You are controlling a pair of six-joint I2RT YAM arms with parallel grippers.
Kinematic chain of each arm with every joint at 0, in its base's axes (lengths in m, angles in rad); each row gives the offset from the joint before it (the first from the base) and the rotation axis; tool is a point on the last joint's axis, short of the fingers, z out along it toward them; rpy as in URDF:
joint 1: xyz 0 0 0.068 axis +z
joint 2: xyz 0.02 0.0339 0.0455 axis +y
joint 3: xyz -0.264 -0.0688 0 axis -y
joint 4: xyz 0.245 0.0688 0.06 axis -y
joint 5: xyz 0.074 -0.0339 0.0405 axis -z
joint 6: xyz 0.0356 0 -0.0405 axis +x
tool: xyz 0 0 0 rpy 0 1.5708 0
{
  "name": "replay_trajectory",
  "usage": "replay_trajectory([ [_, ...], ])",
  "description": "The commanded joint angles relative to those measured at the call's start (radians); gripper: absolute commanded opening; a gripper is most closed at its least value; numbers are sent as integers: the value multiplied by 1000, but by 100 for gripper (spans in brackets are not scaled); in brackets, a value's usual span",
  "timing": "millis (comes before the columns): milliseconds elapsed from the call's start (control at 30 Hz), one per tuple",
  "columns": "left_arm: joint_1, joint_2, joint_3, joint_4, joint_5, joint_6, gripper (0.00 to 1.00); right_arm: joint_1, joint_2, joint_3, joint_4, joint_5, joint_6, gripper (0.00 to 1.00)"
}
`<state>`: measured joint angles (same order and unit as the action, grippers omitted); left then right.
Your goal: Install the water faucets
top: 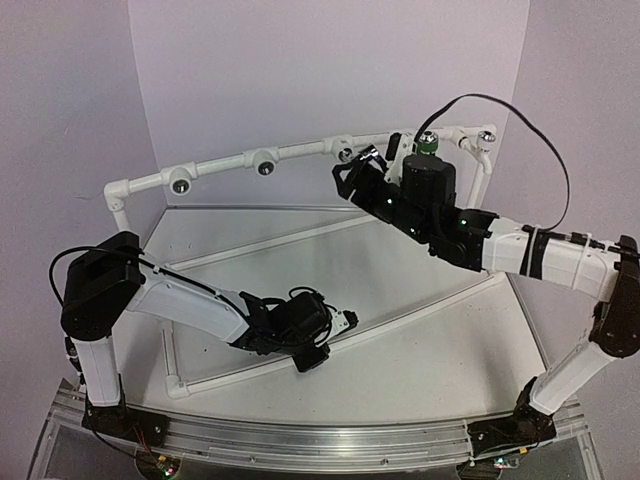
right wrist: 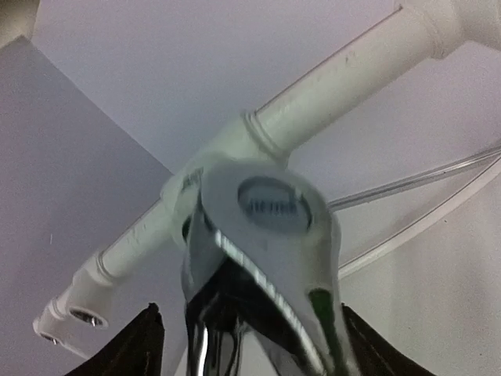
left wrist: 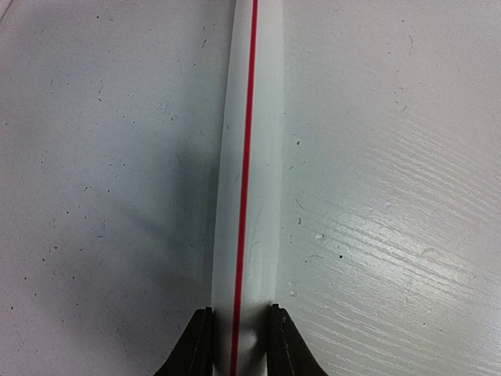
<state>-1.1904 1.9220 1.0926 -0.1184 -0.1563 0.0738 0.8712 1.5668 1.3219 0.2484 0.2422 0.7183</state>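
Note:
A shiny silver faucet (right wrist: 266, 235) fills the right wrist view, its handle cap facing the camera, right against a tee socket of the white pipe frame (right wrist: 344, 86). My right gripper (right wrist: 254, 345) has it between its open dark fingers (right wrist: 149, 345). In the top view this gripper (top: 362, 168) is open around the silver faucet (top: 369, 153) at the frame's back rail (top: 220, 168). A green faucet (top: 428, 145) stands on the rail just right of it. My left gripper (top: 312, 355) is low over the table, shut on a white pipe with a red stripe (left wrist: 246, 157); its fingers (left wrist: 196, 345) press both sides.
The back rail has open chrome-rimmed sockets at the left (top: 180, 183), middle (top: 265, 166) and far right (top: 488, 137). Two long white pipes (top: 400, 320) lie diagonally across the table. A black cable (top: 530, 130) loops above the right arm. Walls close in on both sides.

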Motion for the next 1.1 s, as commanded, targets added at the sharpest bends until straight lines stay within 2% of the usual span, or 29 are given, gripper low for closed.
replay_trajectory([
  [0, -30, 74, -30, -148, 137, -12, 0, 8, -146, -52, -81, -232, -321, 84],
  [67, -31, 75, -28, -150, 139, -13, 0, 10, -195, -57, -159, -262, -429, 90],
  [167, -30, 75, -28, -150, 142, -14, 0, 11, -263, -89, -246, -245, -589, 93],
  [267, -32, 73, -32, -151, 143, -14, 0, 12, -308, -76, -378, -207, -751, 94],
  [367, -32, 73, -31, -152, 143, -16, 0, 16, -364, -78, -409, -213, -872, 94],
  [567, -33, 73, -29, -153, 141, -20, 0, 37, -386, -62, -409, -212, -1270, 92],
  [800, -33, 76, -25, -153, 138, -21, 0, 72, -246, 12, -326, 44, -1784, 92],
  [900, -33, 75, -25, -154, 134, -23, 0, 74, -208, 25, -202, 109, -1899, 94],
  [1067, -32, 75, -25, -156, 133, -24, 0, 75, -150, 68, -110, 143, -2014, 93],
])
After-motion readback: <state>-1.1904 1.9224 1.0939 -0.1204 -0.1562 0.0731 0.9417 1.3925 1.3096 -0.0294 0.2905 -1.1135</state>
